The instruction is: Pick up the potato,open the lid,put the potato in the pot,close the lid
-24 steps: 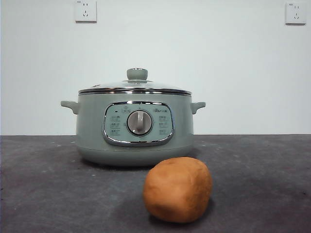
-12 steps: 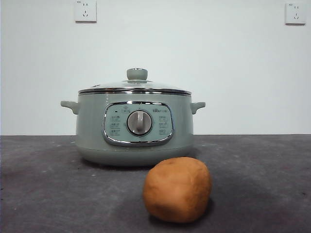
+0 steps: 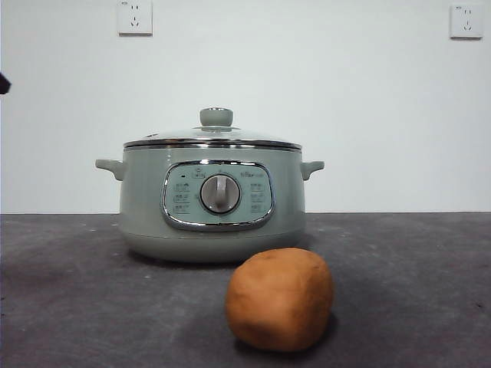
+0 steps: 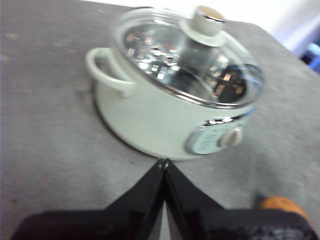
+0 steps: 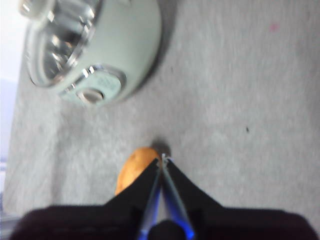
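The potato (image 3: pixel 280 299) lies on the dark table in front of the pot (image 3: pixel 212 199), a little to its right. The glass lid (image 3: pixel 212 138) with its green knob (image 3: pixel 216 116) sits shut on the pot. My left gripper (image 4: pixel 162 161) is shut and empty, hovering above the table short of the pot (image 4: pixel 160 117) and its lid (image 4: pixel 190 55); the potato (image 4: pixel 282 205) shows at that view's edge. My right gripper (image 5: pixel 162 159) is shut and empty, hovering above the table just beside the potato (image 5: pixel 134 167), with the pot (image 5: pixel 100 50) beyond.
The dark grey table (image 3: pixel 77 307) runs up to a white wall with two sockets (image 3: pixel 135 17). A small black tip of an arm (image 3: pixel 4 83) shows at the left edge of the front view.
A black arm tip has come into the front view at the left edge. The pot, lid and potato have not moved.
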